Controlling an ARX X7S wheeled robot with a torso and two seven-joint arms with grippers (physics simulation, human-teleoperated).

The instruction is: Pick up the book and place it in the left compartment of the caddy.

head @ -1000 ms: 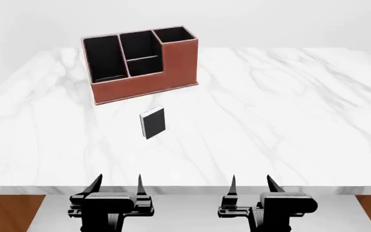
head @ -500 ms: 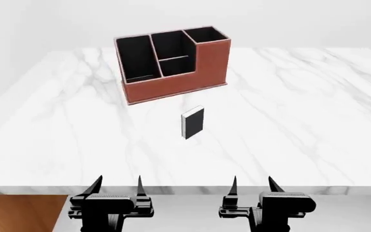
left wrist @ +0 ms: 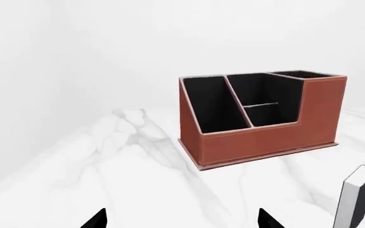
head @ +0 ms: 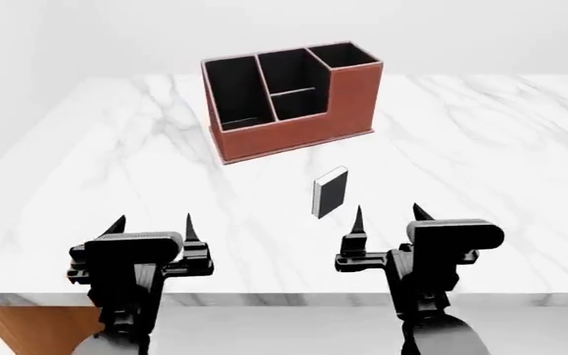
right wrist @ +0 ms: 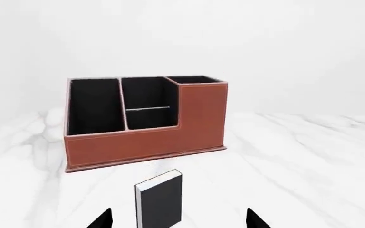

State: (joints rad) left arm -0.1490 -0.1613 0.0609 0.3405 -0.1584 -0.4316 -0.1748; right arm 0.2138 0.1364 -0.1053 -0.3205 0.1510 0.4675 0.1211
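Note:
The reddish-brown caddy (head: 299,126) stands on the white marble table (head: 481,155), turned slightly. Its left compartment (head: 234,92) is the long black slot at the low-walled end. The small black book (head: 330,192) stands upright on the marble in front of the caddy, white page edge toward the left. My right gripper (head: 387,214) is open just short of the book, which shows between its fingertips in the right wrist view, book (right wrist: 160,199). My left gripper (head: 153,224) is open, well left of the book. The left wrist view shows the caddy (left wrist: 265,137) and the book (left wrist: 357,197) at its edge.
Marble table surface runs wide on both sides of the caddy. The table's near edge (head: 284,299) lies under both arms, with a wooden floor patch (head: 8,329) below left. A plain white wall stands behind.
The view has shifted so the caddy and book sit further right. Both grippers have advanced over the table's near edge toward the book, still open.

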